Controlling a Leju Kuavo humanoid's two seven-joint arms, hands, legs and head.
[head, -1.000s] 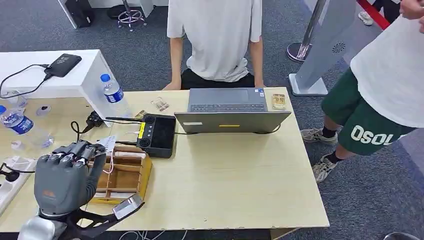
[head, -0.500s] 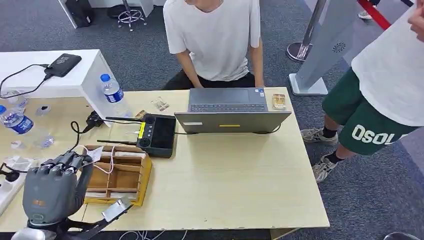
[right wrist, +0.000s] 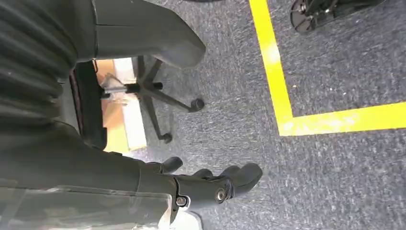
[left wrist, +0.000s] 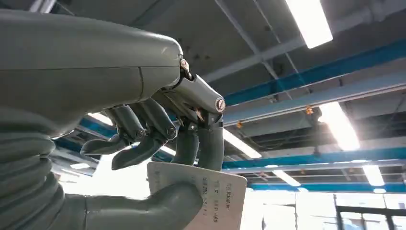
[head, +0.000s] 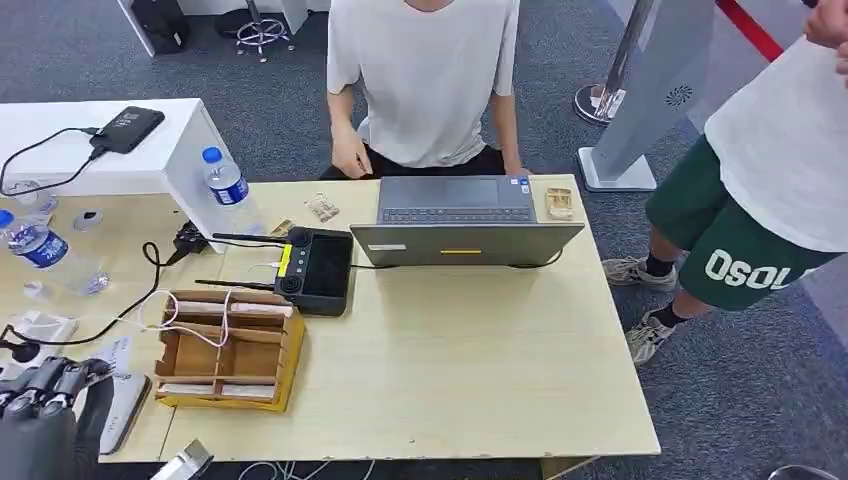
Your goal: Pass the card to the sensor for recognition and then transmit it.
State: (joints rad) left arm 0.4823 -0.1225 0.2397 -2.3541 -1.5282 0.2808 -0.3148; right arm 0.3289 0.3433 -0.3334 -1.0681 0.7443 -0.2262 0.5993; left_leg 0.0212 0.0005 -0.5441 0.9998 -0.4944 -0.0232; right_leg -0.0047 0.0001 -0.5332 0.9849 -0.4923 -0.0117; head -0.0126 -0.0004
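Left hand pinches white printed card between thumb and dark fingers, raised beside the compartmented wooden box; right hand hangs over carpet, fingers curled, holding nothing.

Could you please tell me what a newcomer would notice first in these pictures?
Probably the open grey laptop at the pale wooden table's far edge, with a person in a white T-shirt behind it. Then the left hand, pinching a white printed card.
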